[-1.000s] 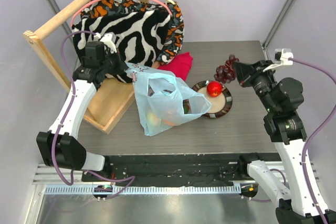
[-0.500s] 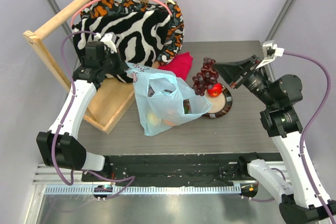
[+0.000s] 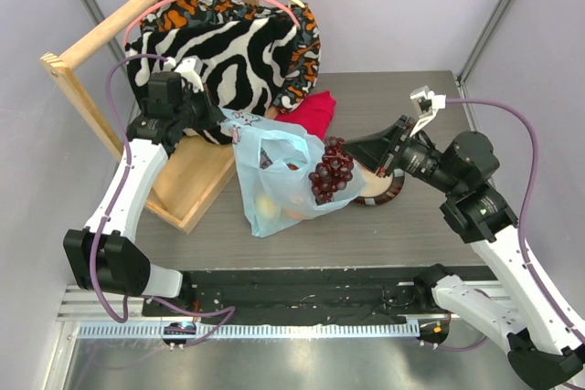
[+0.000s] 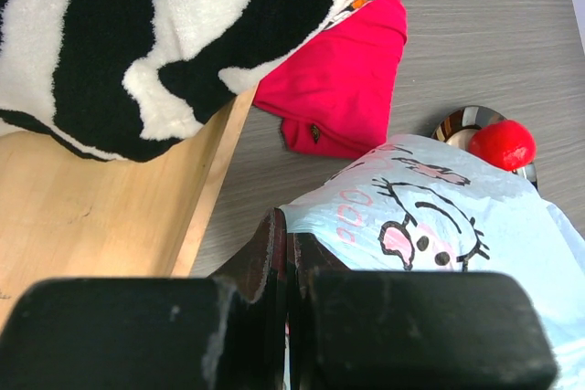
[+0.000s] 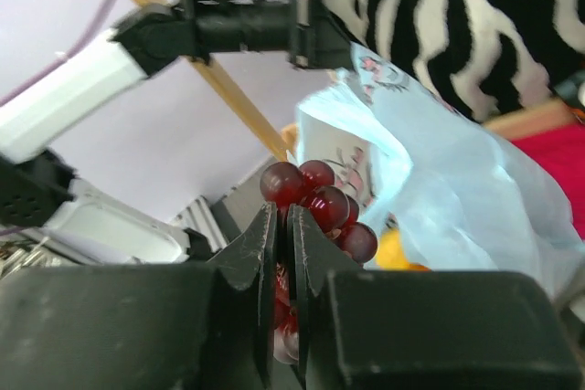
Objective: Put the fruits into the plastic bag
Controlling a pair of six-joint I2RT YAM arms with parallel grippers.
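Top view: illumination is bright, even and diffuse, apparently from overhead. Shadows on the worktop (image 3: 366, 98) are soft and short, lying close under the plastic bag (image 3: 274, 180). The metal sill (image 3: 274, 367) at the near edge shows a broad dull reflection. Focus is sharp throughout.

Left wrist view: the left end effector (image 4: 288, 244) is dark, underexposed and out of focus. The white stripes of the striped fabric (image 4: 183, 34) are soft and near clipping.

Right wrist view: the right end effector (image 5: 283, 226) is blurred. The grapes (image 5: 315, 198) are moderately sharp, with small highlights. The background is soft and bright.
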